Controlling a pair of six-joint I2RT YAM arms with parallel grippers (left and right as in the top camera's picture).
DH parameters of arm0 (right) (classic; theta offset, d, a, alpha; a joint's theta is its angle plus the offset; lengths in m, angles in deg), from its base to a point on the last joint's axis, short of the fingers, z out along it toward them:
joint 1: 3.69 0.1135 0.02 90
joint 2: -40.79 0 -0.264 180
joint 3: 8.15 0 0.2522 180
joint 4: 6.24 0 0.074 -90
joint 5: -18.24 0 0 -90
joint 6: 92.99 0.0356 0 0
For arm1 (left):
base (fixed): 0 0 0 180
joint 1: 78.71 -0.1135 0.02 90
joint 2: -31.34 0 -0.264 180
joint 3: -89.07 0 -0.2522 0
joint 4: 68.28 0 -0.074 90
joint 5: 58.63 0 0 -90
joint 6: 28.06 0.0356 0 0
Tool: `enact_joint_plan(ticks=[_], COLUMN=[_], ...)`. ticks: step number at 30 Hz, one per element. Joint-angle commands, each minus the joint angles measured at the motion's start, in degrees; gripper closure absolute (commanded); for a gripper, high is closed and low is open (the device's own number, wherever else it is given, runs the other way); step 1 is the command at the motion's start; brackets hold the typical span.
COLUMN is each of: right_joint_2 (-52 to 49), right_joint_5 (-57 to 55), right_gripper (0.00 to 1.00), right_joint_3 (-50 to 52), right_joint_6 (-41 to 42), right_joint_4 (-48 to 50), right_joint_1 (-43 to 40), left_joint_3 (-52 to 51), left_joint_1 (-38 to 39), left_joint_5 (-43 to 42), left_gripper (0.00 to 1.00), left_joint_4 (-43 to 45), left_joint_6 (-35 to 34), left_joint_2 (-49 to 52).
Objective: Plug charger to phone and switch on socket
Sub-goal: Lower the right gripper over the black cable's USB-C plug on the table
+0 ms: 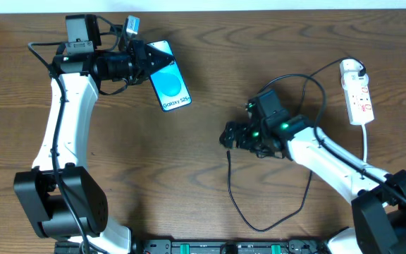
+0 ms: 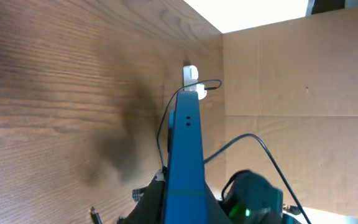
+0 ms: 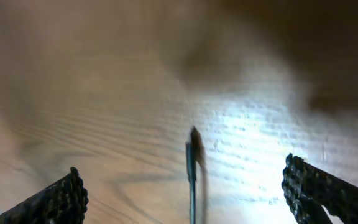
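The phone (image 1: 169, 86), with a blue screen reading "Galaxy S25+", is at the upper left with its screen facing up. My left gripper (image 1: 141, 63) is shut on its far end. In the left wrist view the phone (image 2: 185, 149) shows edge-on between the fingers (image 2: 185, 208). The charger's black cable (image 1: 232, 190) loops over the table, and its connector tip (image 1: 229, 152) lies just below my right gripper (image 1: 228, 135). That gripper (image 3: 191, 190) is open, with the cable tip (image 3: 192, 143) between the fingers and untouched. The white socket (image 1: 358, 95) lies at the far right with the white plug head (image 1: 352, 68) at its top end.
The socket's thick white cord (image 1: 367, 144) runs down past the right arm. Cable loops surround the right arm's wrist (image 1: 280, 116). The table's back edge (image 1: 259, 7) is near the phone. A cardboard wall (image 2: 297, 74) shows beyond the table in the left wrist view.
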Motion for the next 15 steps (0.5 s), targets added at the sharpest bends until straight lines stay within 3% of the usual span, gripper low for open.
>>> enact_joint_plan(ticks=[1, 15], right_joint_2=[0.4, -1.8], right_joint_5=[-4.7, -10.4], right_gripper=[0.01, 0.05], right_joint_3=[-1.2, -2.2], right_joint_6=[-0.9, 1.0], right_joint_4=[-1.3, -3.9], right_joint_1=[2.4, 9.9], left_joint_3=[0.3, 0.3], left_joint_1=[-0.2, -0.2], left_joint_5=[-2.4, -2.4], left_gripper=[0.92, 0.92], left_joint_4=[-0.1, -0.5], left_joint_6=[1.3, 2.3], left_joint_2=[-0.2, -0.2])
